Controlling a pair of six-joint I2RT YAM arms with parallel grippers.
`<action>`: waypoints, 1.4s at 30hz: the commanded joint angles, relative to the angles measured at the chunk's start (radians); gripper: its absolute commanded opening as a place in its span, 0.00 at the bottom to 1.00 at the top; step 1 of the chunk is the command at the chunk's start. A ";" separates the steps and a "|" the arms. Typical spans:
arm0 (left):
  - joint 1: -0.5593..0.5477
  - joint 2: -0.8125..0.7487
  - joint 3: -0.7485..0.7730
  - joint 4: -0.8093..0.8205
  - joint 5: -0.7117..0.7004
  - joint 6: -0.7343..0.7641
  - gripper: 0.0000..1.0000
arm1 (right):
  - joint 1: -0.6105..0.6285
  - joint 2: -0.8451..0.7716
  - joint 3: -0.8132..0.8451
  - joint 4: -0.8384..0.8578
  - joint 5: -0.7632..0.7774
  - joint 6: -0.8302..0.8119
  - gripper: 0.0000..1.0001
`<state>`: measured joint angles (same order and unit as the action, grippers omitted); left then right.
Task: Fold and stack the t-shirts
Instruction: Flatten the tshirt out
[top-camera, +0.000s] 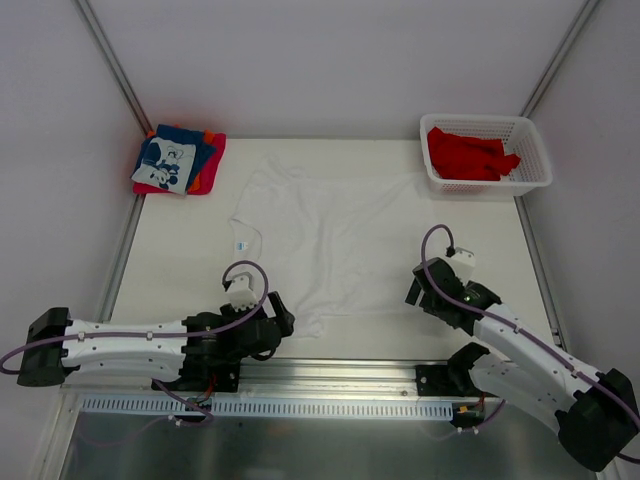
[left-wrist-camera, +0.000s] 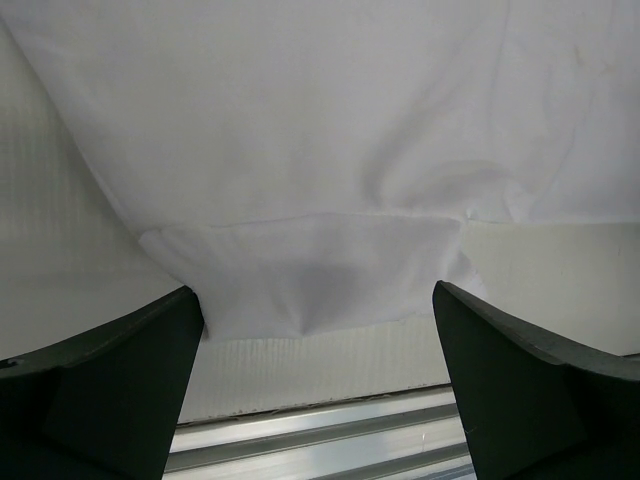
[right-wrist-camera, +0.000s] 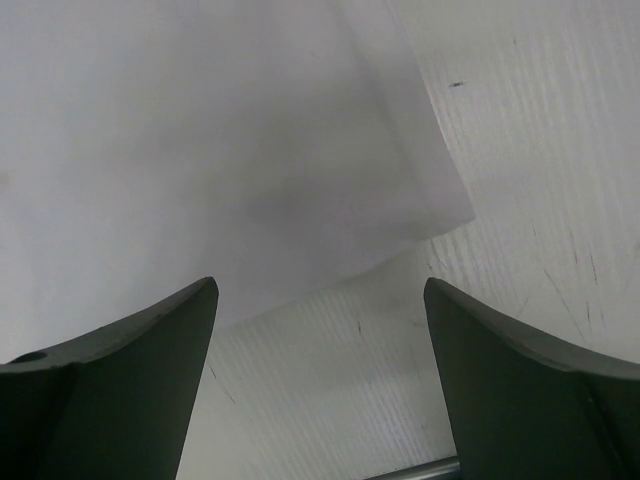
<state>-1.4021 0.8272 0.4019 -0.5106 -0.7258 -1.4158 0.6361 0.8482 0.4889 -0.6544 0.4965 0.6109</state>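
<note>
On the table (top-camera: 180, 280) we see the white shirt (top-camera: 330, 240) flat, with left claw (top-camera: 283, 322) and right claw (top-camera: 418, 288) wide open, empty, by its near edge.

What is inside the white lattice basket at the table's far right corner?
The basket holds crumpled red t-shirts; how many cannot be told, and anything beneath them is covered by the red cloth.

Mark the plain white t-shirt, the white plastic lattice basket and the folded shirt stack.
plain white t-shirt (top-camera: 335, 235), top view, middle of its chest.
white plastic lattice basket (top-camera: 487, 187), top view, near wall.
folded shirt stack (top-camera: 172, 162), top view, blue top shirt's white print.
</note>
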 joint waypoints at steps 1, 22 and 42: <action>-0.009 -0.042 -0.021 -0.043 -0.052 -0.021 0.98 | -0.021 0.014 0.060 0.022 0.043 -0.034 0.88; -0.009 -0.092 -0.048 -0.114 -0.070 -0.048 0.98 | -0.257 -0.080 -0.150 0.150 -0.162 0.049 0.86; -0.009 -0.100 -0.064 -0.135 -0.060 -0.075 0.98 | -0.289 -0.107 -0.187 0.156 -0.136 0.046 0.05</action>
<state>-1.4017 0.7261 0.3431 -0.6201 -0.7635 -1.4681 0.3542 0.7418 0.3134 -0.5110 0.3611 0.6342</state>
